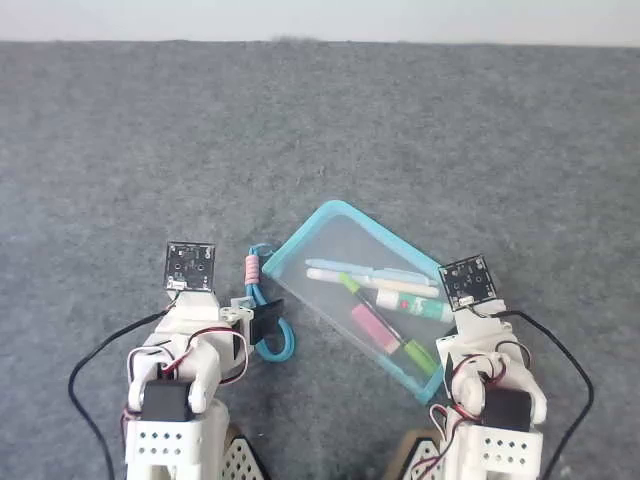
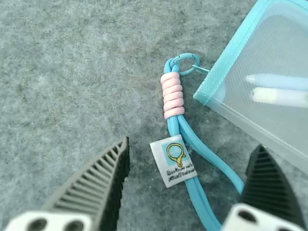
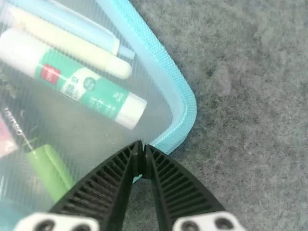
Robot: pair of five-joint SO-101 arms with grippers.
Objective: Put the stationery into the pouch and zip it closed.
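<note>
A translucent pouch (image 1: pixel 298 232) with a teal rim lies at the table's middle. It holds pens (image 1: pixel 365 272), a glue stick (image 1: pixel 415 305) and a pink and a green highlighter (image 1: pixel 378 327). A blue strap (image 1: pixel 275 340) with a pink coil (image 1: pixel 252 268) hangs off its left corner. My left gripper (image 2: pixel 187 185) is open just above the strap (image 2: pixel 192 144), one finger on each side, by a white tag (image 2: pixel 173 161). My right gripper (image 3: pixel 143 151) is shut on nothing by the teal rim of the pouch (image 3: pixel 185 113) at its right corner, next to the glue stick (image 3: pixel 82 84).
Grey carpet-like cloth (image 1: pixel 320 120) covers the whole table, with wide free room behind and to both sides of the pouch. Both arm bases (image 1: pixel 175 430) stand at the near edge, with black cables trailing off them.
</note>
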